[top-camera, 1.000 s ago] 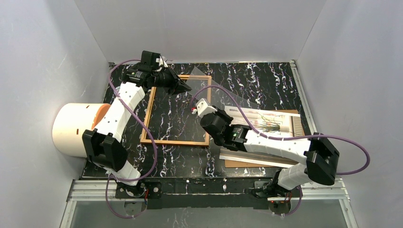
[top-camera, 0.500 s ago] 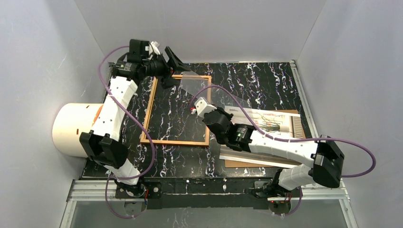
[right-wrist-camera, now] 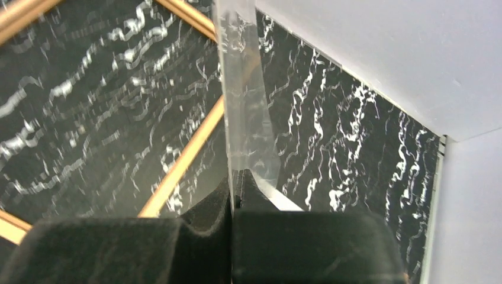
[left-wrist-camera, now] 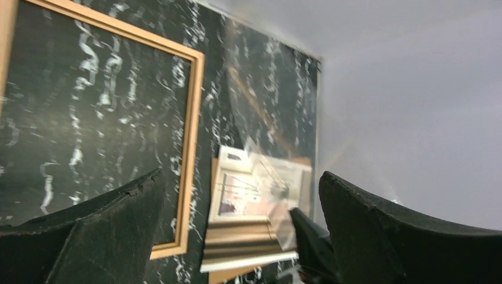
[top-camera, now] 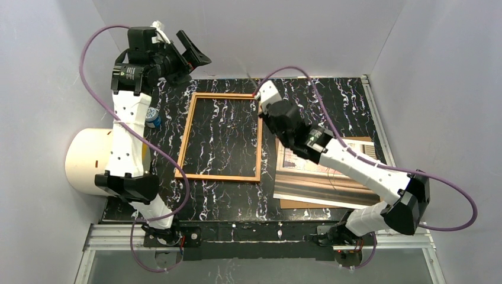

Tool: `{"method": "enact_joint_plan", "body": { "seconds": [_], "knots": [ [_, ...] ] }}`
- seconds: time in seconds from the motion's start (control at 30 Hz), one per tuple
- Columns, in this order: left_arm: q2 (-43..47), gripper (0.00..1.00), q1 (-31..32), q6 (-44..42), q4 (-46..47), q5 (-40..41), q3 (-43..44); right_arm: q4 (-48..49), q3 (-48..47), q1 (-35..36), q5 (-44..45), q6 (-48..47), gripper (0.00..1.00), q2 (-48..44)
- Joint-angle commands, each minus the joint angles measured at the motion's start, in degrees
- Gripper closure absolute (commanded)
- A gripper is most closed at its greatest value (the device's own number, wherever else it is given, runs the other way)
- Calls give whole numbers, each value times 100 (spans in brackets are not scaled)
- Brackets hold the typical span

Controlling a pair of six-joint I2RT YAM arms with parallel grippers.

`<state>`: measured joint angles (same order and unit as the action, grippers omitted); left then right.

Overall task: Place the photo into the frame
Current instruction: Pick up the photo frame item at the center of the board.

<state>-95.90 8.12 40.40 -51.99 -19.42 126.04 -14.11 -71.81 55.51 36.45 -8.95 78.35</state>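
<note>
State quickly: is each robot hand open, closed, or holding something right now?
Left hand: open, holding nothing.
Right hand: closed on the clear pane.

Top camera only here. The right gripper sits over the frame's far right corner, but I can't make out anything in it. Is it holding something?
Observer: Yes. The right wrist view shows the right gripper shut on the edge of a clear pane.
Operator: How does the pane sit?
Observer: Edge-on to that camera, rising straight out of the grip and crossing in front of the frame rail.
Operator: Is the left gripper empty?
Observer: The left wrist view shows the left gripper wide open with nothing in it.
</note>
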Motion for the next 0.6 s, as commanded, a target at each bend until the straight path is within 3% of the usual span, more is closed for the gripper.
{"method": "enact_joint_plan", "body": {
  "seconds": [0.0,0.1,0.33,0.57],
  "knots": [
    [632,2,-56,-201,109,959,-167,-295,-1116,-318,-653,985,99,243],
    [926,2,-56,-229,492,1122,-596,-595,-1899,-491,-878,1502,99,467],
    [1043,2,-56,-610,382,1692,-1648,-1084,-3231,-1114,-2009,3056,99,989],
    [1030,2,-56,-871,570,2413,-2950,-1200,-3092,-2210,-4004,5066,99,1402]
  ]
}}
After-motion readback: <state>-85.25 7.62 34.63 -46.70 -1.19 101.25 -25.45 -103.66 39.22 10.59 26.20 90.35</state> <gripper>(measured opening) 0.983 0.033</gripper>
